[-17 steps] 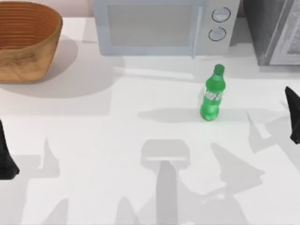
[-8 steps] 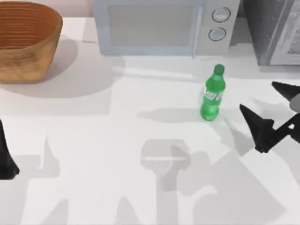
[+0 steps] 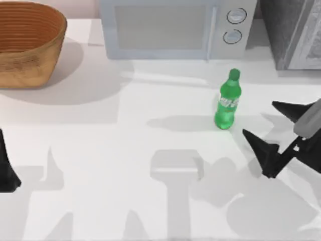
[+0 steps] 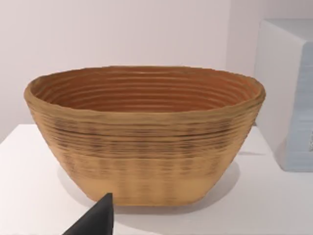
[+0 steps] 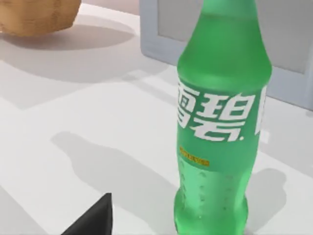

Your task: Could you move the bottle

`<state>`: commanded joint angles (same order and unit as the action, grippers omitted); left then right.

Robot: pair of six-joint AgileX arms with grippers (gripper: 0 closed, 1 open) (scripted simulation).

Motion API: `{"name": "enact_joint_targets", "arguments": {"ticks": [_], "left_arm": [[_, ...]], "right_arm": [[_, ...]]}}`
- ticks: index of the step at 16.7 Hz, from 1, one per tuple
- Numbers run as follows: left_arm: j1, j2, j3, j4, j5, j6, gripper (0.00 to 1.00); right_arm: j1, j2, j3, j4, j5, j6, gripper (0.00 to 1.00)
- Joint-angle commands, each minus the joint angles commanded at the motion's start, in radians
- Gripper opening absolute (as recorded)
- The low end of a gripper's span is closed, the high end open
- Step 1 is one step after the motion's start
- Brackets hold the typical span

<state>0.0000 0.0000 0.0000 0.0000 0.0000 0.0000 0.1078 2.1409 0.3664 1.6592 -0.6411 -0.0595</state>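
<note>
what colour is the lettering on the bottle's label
White, on the bright green bottle; the right wrist view shows it best.

- The bottle [image 3: 228, 102] is a small bright green plastic soda bottle with a green cap.
- A green label band with large white lettering wraps its middle [image 5: 221, 115]; a small yellow strip sits just under the lettering.
- It stands upright on the white tabletop [image 3: 125, 150], right of centre.
- It casts a shadow toward the top view's left.
- Nothing touches it.
</note>
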Motion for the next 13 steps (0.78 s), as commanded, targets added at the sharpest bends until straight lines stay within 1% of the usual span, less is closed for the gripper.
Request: {"name": "enact_joint_targets", "arguments": {"ticks": [7, 13], "left_arm": [[0.0, 0.0, 0.0, 0.0, 0.0, 0.0, 1.0], [0.0, 0.0, 0.0, 0.0, 0.0, 0.0, 1.0]], "right_arm": [[0.006, 0.003, 0.012, -0.012, 0.009, 0.001, 1.0], [0.118, 0.081, 0.231, -0.142, 0.118, 0.016, 1.0]]}}
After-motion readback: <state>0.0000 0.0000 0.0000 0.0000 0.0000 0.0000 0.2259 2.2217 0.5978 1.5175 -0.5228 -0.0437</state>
